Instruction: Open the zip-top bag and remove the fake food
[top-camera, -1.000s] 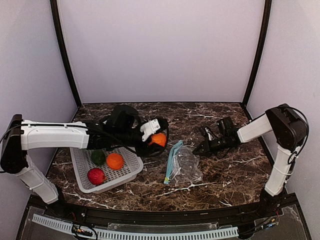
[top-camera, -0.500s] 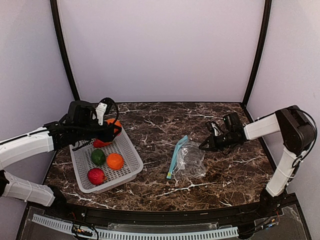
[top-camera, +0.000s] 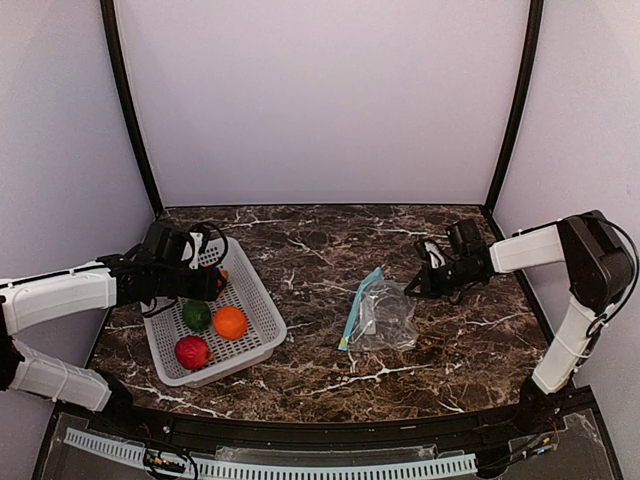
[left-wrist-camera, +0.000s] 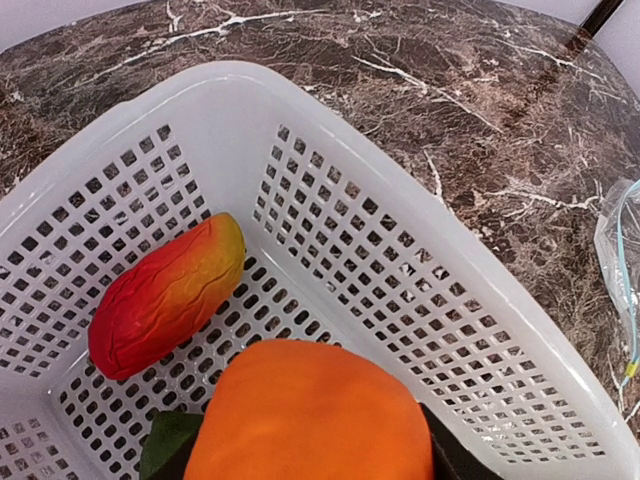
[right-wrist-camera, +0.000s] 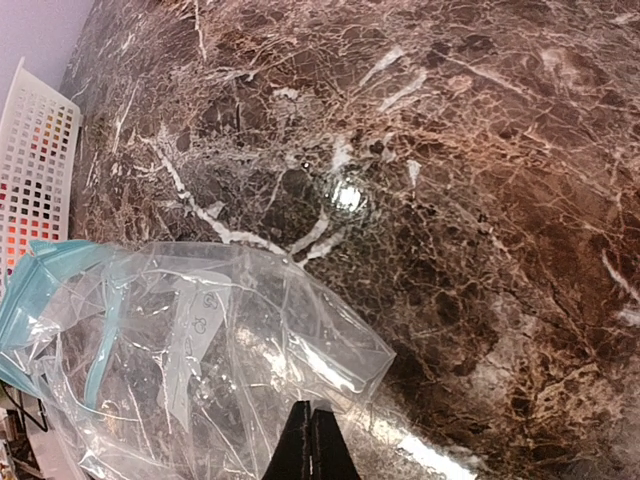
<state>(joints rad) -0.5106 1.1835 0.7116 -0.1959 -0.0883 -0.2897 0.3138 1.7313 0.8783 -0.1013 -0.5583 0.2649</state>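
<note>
Left tool (top-camera: 210, 283) grips orange (left-wrist-camera: 310, 415) over basket (left-wrist-camera: 400, 300); high release could bounce it out. Right tool (right-wrist-camera: 308, 440) closed, pinching zip-top bag (right-wrist-camera: 200, 340).

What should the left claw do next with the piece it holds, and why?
Probably ease down a little and open. The left claw holds a round orange plastic fruit over the white perforated plastic basket, with free floor beside the elongated red-orange piece; the clear crinkly zip-top bag looks empty.
</note>
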